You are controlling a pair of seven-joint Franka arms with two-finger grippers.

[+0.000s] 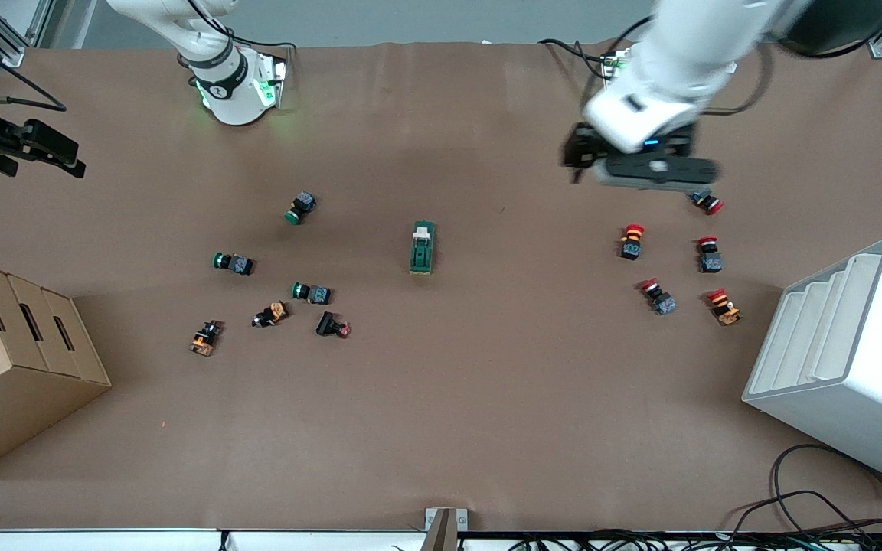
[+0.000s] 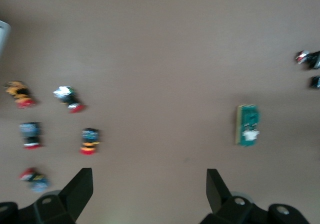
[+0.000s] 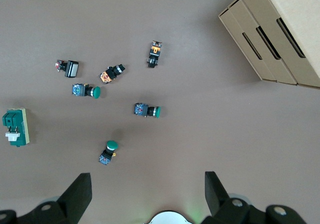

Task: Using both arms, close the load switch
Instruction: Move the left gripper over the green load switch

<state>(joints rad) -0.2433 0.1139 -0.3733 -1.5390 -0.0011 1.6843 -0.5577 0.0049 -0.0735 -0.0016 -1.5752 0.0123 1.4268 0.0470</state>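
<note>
Load switch [image 1: 423, 247] lies mid-table between green push buttons [image 1: 302, 207] and red push buttons [image 1: 632, 241]. Looks light, rigid; probably slides, so hold green body, press cream lever. Left gripper [image 1: 644, 167] over red buttons, right gripper [image 1: 24, 145] at table edge; both wide open, empty.

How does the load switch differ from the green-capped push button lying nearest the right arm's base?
The load switch is a dark green oblong block with a cream lever on top; the green-capped push button is a dark body with a round green cap. The load switch is the longer of the two. It lies alone mid-table, while the push button sits among other buttons toward the right arm's end. Both rest on the brown table, ungripped.
</note>
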